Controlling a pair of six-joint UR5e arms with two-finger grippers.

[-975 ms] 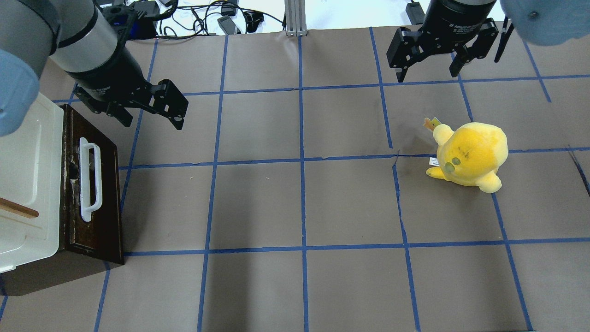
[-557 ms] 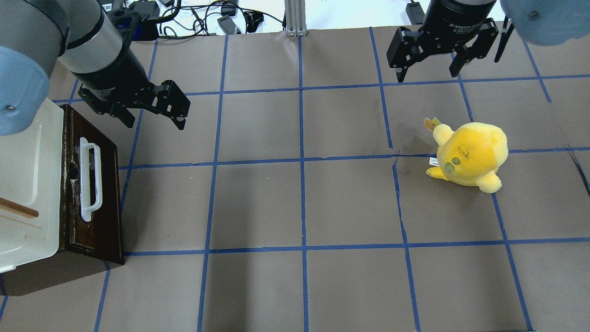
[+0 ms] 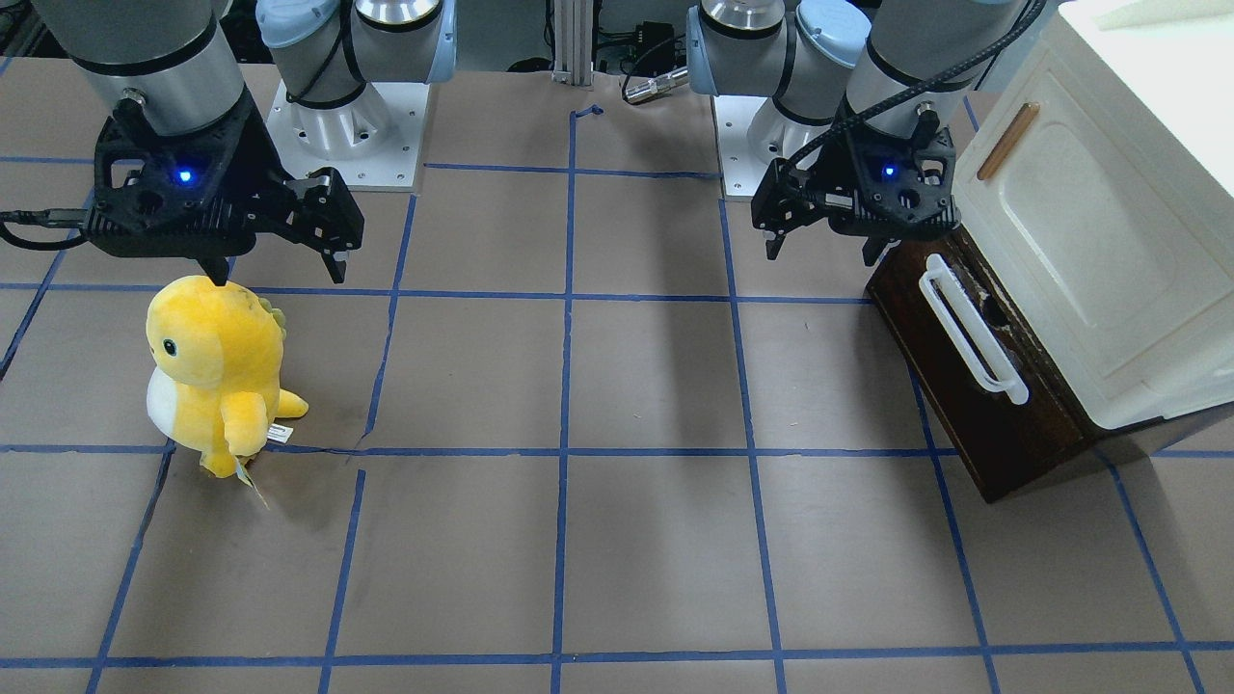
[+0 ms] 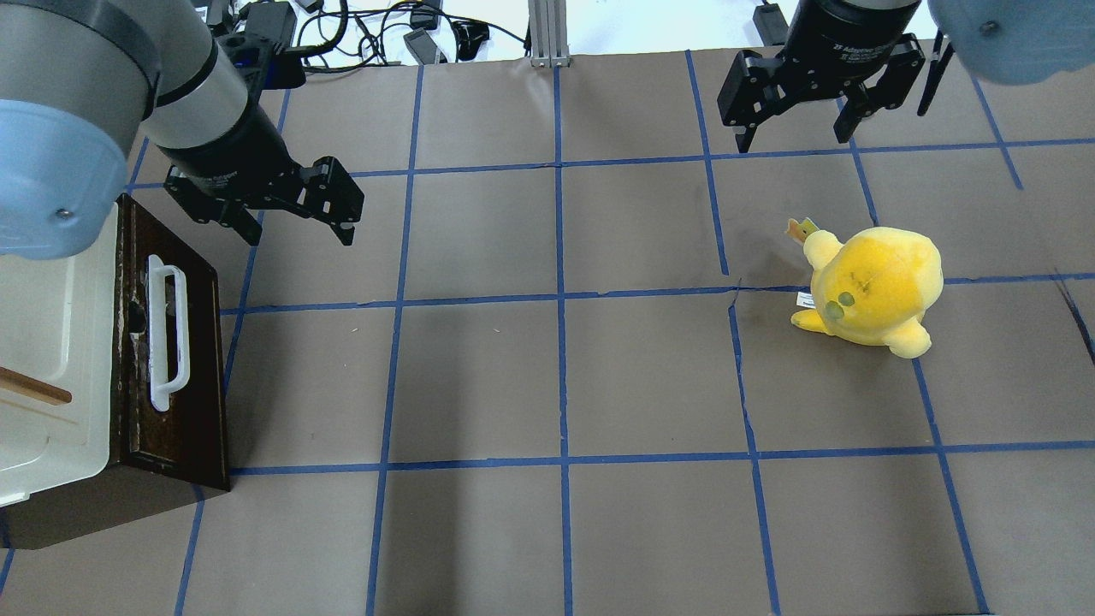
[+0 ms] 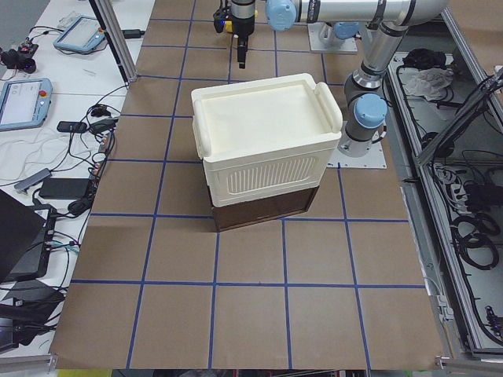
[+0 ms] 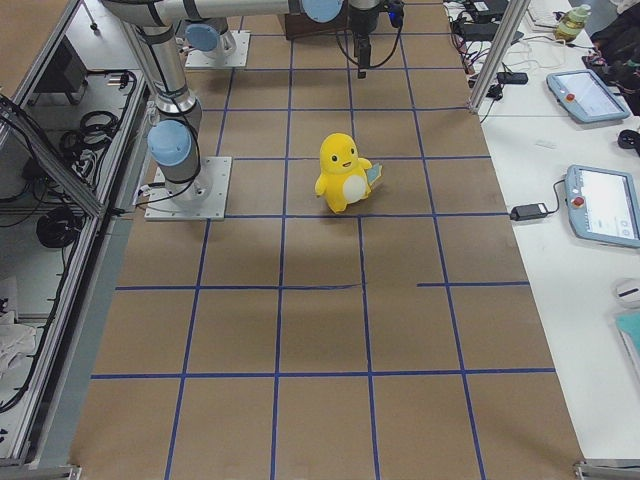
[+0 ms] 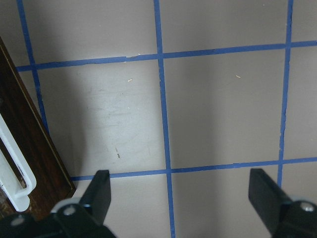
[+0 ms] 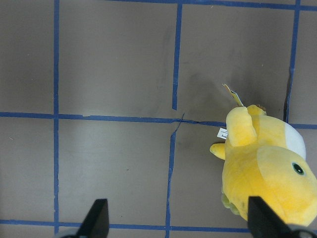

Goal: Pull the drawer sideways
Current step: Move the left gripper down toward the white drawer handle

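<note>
Left edge of the table (image 4: 556,385), overhead view: a cream cabinet (image 4: 43,359) with the drawer (image 4: 175,368) at its foot, dark front turned toward the table's middle, and the white bar handle (image 4: 165,334) running along that front with nothing touching it. Just past the drawer's far corner, the left gripper (image 4: 299,235) hangs over bare brown paper, jaws spread wide, empty, and clear of the handle. Well to the right, a yellow plush toy (image 4: 873,287) stands upright, and beyond it the right gripper (image 4: 793,141) hovers near the table's back edge, jaws likewise wide apart and holding nothing.
</note>
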